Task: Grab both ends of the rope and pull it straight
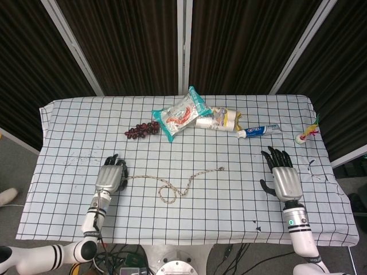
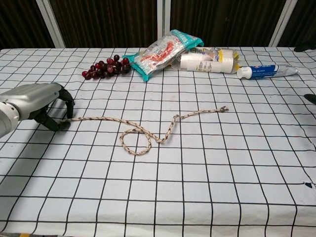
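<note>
The left hand [image 2: 37, 104] is sitting at one end of the rope [image 1: 172, 186], fingers curling down around that tip; whether they are actually pinching it I cannot tell from either view. From that hand the rope is running away toward the right hand [image 1: 283, 179], lying roughly along the line between the two, with a small loop [image 2: 136, 140] midway and a wavy stretch after it. Its free end [image 2: 224, 109] is stopping well short of the right hand, which is hovering above the table [image 1: 229, 195] with fingers spread and holding nothing (clearly the nearer hand for that end). The free end is lying inward of the right hand, so I judge an inward reach comes next.
</note>
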`<control>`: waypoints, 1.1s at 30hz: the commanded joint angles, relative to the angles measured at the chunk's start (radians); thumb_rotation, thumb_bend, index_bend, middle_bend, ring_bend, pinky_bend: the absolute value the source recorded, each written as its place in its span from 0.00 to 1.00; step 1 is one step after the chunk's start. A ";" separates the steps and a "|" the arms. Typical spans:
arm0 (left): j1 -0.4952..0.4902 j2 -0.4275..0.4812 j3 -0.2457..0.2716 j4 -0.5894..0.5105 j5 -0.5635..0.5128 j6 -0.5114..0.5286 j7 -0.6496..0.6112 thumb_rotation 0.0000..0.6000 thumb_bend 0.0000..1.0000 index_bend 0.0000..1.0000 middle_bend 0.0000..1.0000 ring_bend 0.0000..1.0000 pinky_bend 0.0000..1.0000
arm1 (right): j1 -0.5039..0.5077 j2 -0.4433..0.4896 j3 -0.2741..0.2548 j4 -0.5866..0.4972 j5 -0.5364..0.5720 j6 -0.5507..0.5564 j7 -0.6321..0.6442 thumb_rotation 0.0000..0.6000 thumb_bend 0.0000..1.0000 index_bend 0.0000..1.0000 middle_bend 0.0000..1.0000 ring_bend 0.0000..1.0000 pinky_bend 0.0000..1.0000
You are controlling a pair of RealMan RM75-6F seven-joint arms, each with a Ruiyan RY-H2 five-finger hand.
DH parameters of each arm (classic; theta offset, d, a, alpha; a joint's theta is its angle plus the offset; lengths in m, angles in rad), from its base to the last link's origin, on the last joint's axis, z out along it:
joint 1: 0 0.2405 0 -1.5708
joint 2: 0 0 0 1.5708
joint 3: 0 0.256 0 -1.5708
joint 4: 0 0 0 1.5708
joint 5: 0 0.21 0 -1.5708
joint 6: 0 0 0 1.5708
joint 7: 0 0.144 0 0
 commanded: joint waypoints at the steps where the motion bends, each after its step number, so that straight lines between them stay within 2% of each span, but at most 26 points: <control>1: -0.001 0.000 0.003 0.000 -0.003 0.002 0.004 1.00 0.35 0.54 0.24 0.00 0.10 | 0.000 -0.001 -0.001 0.003 0.001 -0.001 0.003 1.00 0.26 0.12 0.00 0.00 0.00; 27: -0.003 -0.013 0.013 0.013 0.012 0.038 0.004 1.00 0.38 0.56 0.25 0.00 0.10 | 0.006 -0.011 -0.008 0.014 0.005 0.001 0.005 1.00 0.26 0.13 0.00 0.00 0.00; 33: 0.000 -0.010 0.015 -0.001 0.032 0.049 -0.007 1.00 0.38 0.56 0.25 0.00 0.10 | 0.031 -0.019 -0.004 0.034 0.010 -0.035 -0.001 1.00 0.26 0.14 0.00 0.00 0.00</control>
